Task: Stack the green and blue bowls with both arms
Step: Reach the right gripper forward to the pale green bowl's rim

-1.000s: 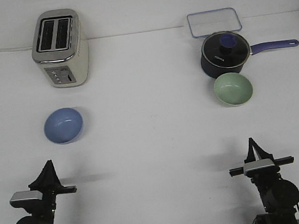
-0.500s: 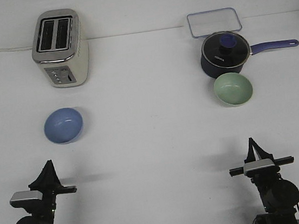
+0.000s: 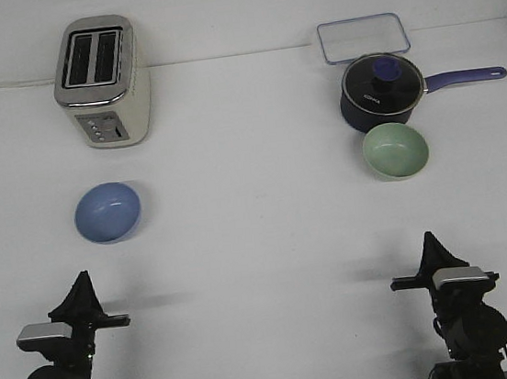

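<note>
The light blue bowl point(image 3: 107, 212) sits upright on the white table at the left, in front of the toaster. The pale green bowl point(image 3: 395, 151) sits upright at the right, touching or almost touching the front of the saucepan. My left gripper point(image 3: 79, 290) is near the front edge at the left, well short of the blue bowl. My right gripper point(image 3: 430, 248) is near the front edge at the right, well short of the green bowl. Both point forward with fingers close together and hold nothing.
A cream and silver toaster point(image 3: 101, 81) stands at the back left. A dark navy saucepan point(image 3: 380, 91) with a glass lid has its long handle pointing right. A clear rectangular container lid point(image 3: 363, 37) lies behind it.
The right arm's wrist has turned a little; its silver block and crossbar now sit further right. The left arm and both bowls have not moved.
</note>
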Motion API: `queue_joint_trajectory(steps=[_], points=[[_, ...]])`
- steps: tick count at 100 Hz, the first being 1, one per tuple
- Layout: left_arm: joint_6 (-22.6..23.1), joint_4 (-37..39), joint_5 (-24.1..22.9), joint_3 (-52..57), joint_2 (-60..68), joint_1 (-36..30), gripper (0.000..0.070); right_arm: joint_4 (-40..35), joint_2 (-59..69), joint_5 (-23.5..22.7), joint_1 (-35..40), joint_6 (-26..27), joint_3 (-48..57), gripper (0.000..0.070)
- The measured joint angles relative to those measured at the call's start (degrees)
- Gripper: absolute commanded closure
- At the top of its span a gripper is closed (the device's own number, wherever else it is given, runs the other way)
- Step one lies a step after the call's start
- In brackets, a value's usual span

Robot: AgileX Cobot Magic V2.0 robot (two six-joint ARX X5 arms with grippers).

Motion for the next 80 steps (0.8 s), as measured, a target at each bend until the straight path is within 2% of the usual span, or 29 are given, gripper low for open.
queue_joint_trajectory(steps=[7, 16, 31, 45, 48, 50, 54, 60, 63, 80], points=[[0.0, 0.0, 0.0, 0.0, 0.0, 0.0, 0.0685, -4.68, 0.04, 1.79, 0.0, 5.75, 2.14, 0.0697], [0.0, 0.02, 0.0, 0.0, 0.0, -0.02, 0.0685, -9.92, 1.29, 2.84, 0.0, 9.18, 7.58, 0.0697], [0.0, 0.0, 0.0, 0.0, 0.0, 0.0, 0.0686, -15.76, 7.78, 4.55, 0.0, 10.75, 20.5, 0.0697], [0.0, 0.0, 0.0, 0.0, 0.0, 0.0, 0.0685, -25.0, 19.23, 5.84, 0.0, 10.95, 33.31, 0.0685], [0.0, 0.02, 0.0, 0.0, 0.0, 0.0, 0.0686, -27.3, 22.27, 5.66, 0.0, 10.86, 36.0, 0.0641], [0.0, 0.0, 0.0, 0.0, 0.0, -0.02, 0.0685, -28.72, 24.33, 5.55, 0.0, 10.69, 37.77, 0.0584], [0.0, 0.0, 0.0, 0.0, 0.0, 0.0, 0.0685, -30.91, 28.46, 4.74, 0.0, 10.1, 41.07, 0.0429], [0.0, 0.0, 0.0, 0.0, 0.0, 0.0, 0.0686, -33.46, 34.4, 3.56, 0.0, 9.4, 45.46, 0.0145], [0.0, 0.0, 0.0, 0.0, 0.0, 0.0, 0.0685, -34.4, 37.22, 2.86, 0.0, 9.33, 47.5, 0.006], [0.0, 0.0, 0.0, 0.0, 0.0, 0.0, 0.0685, -35.82, 53.0, 0.79, -0.11, 8.63, 57.59, 0.0099]])
